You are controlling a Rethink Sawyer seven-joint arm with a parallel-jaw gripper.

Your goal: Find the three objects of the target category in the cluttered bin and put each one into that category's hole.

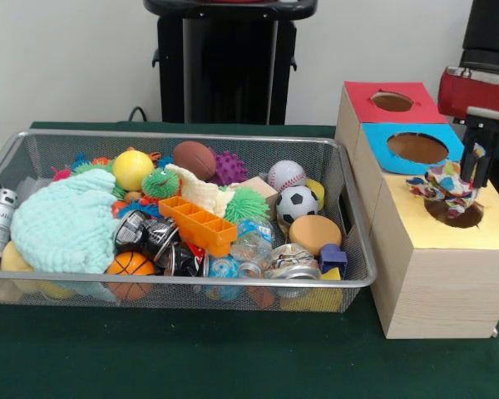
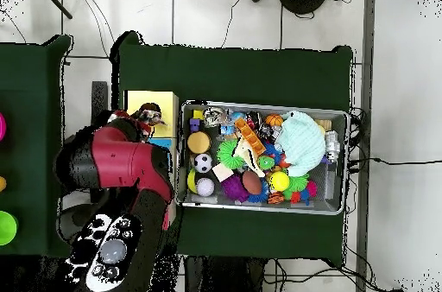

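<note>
My gripper [image 1: 481,170] stands over the yellow-faced hole [image 1: 454,215] on the pale wooden box, shut on the white polka-dot cloth [image 1: 443,181]. The cloth hangs bunched at the hole's rim, its lower end in the opening. In the overhead view the gripper [image 2: 148,118] and the cloth [image 2: 154,116] sit over the yellow face [image 2: 152,98]. The wire-mesh bin [image 1: 191,135] holds the mint-green knit cloth [image 1: 66,220] at its left end and the cream knit cloth [image 1: 201,193] in the middle among toys. Both also show in the overhead view, the mint cloth [image 2: 302,142] and the cream cloth [image 2: 251,162].
The red-faced hole [image 1: 392,101] and the blue-faced hole [image 1: 417,148] lie behind the yellow one on the same box. The bin is packed with balls, crushed cans [image 1: 289,264], an orange tray [image 1: 204,223] and a soccer ball [image 1: 297,204]. The robot pedestal [image 1: 229,58] stands behind the bin.
</note>
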